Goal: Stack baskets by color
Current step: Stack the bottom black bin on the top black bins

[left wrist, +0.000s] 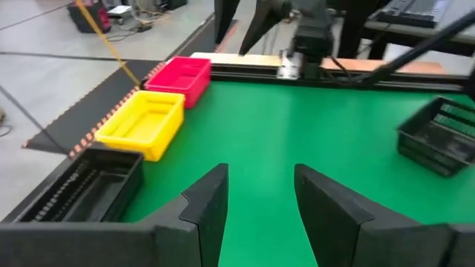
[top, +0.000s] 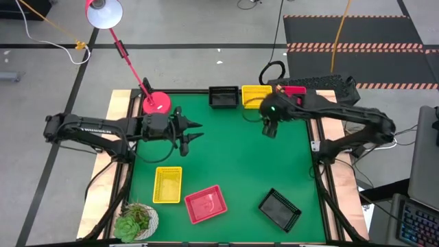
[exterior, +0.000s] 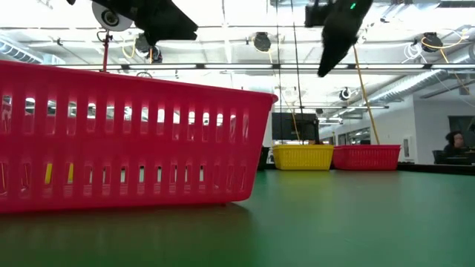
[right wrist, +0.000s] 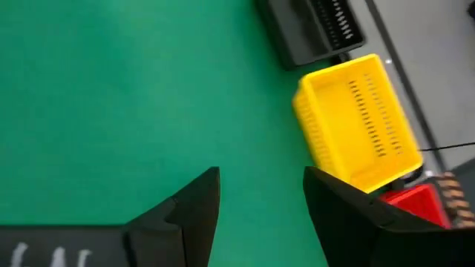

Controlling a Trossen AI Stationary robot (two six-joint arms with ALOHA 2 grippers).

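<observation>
Now 3 stacks line the top edge of the high view, the right gripper (top: 269, 127) hanging open and empty below the yellow stack (top: 256, 96), and next the left gripper likely fetches the lower-left yellow basket (top: 168, 184).

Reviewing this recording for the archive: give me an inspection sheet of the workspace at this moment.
Surface: green table, wooden side edges.
Job's things: black basket, yellow basket and red basket in a row at the far edge; loose yellow basket, loose red basket and loose black basket near the front.
Clutter: pink lamp, potted plant.
Grippers: left gripper open and empty; right gripper open and empty, beside the yellow basket at the far edge.
Cables: black cable behind the table.
Surroundings: striped floor mat.
</observation>
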